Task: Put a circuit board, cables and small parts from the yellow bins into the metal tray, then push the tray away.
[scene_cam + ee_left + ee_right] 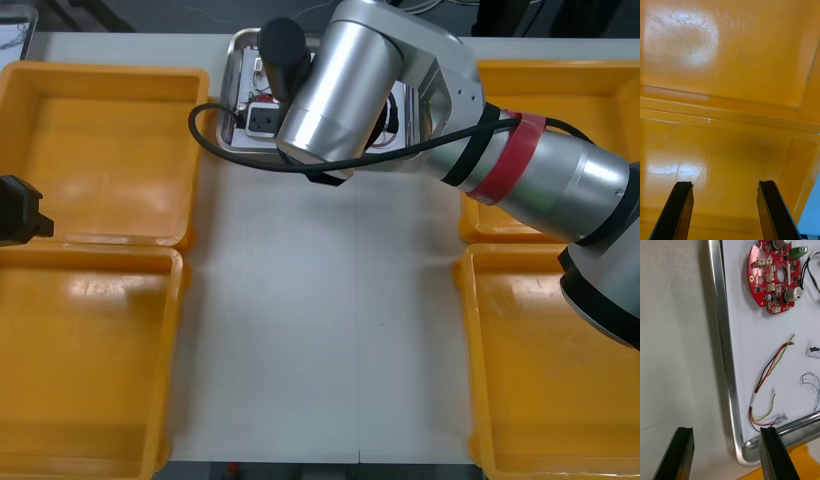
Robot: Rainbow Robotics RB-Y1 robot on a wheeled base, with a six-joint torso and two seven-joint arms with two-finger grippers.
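**Progress.** We find the shallow rectangular metal tray, white inside, at the far end of the light tabletop, between the 2 far bins. It holds 1 round red circuit board, a thin black cable beside the board, a red and yellow cable and a twisted blue and white cable. A small pale item lies near the cables; we cannot tell its kind. The 4 yellow plastic bins show bare floors wherever they are visible. We judge the filling complete or very nearly so, leaving only the push. With the tray close to the far edge, little of that appears to be left.

**Hands.** The right hand is spread wide and holds nothing. It hangs at 1 corner of the tray, with 1 finger over bare tabletop outside the rim and the other at the corner itself. We cannot tell whether it touches the rim. The left hand is likewise wide open and empty, above the 2 left bins at the tabletop's left edge.

**Views compared.** The front view gives the layout of tray and bins, but the silver right arm covers most of the tray. The right wrist view supplies the contents and the hand's place at the rim. The left wrist view confirms bare bin floors beneath the left hand.
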